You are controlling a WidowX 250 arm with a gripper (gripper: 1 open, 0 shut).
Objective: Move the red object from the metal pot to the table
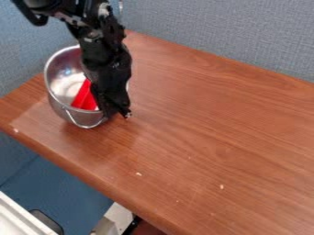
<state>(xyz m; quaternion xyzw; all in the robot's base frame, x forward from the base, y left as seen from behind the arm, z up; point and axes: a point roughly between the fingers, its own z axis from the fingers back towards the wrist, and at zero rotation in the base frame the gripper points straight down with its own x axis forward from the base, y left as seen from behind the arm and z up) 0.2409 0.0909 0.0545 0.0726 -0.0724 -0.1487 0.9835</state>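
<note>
At the far left, near the corner of the wooden surface, sits the metal pot, a small round shiny steel vessel standing upright with its open mouth facing up. Its thin wire bail handle hangs down against the front of the pot wall, toward the near edge of the surface. Inside the pot lies the red object, a bright red blocky piece, leaning against the right-hand part of the interior; only part of it shows, the rest being hidden behind the arm.

Just to the right of that, the black robot arm reaches in from the upper left and points steeply downward. Its end effector hangs over the pot's right rim, its tip low beside the pot wall and just above the wood. The fingers are pressed together, so the end effector is closed; whether it pinches the red object or the rim cannot be told, since the dark fingers cover that spot.

Further right, the brown wood-grain surface stretches to the picture's edge, with a blue-grey wall behind it.
</note>
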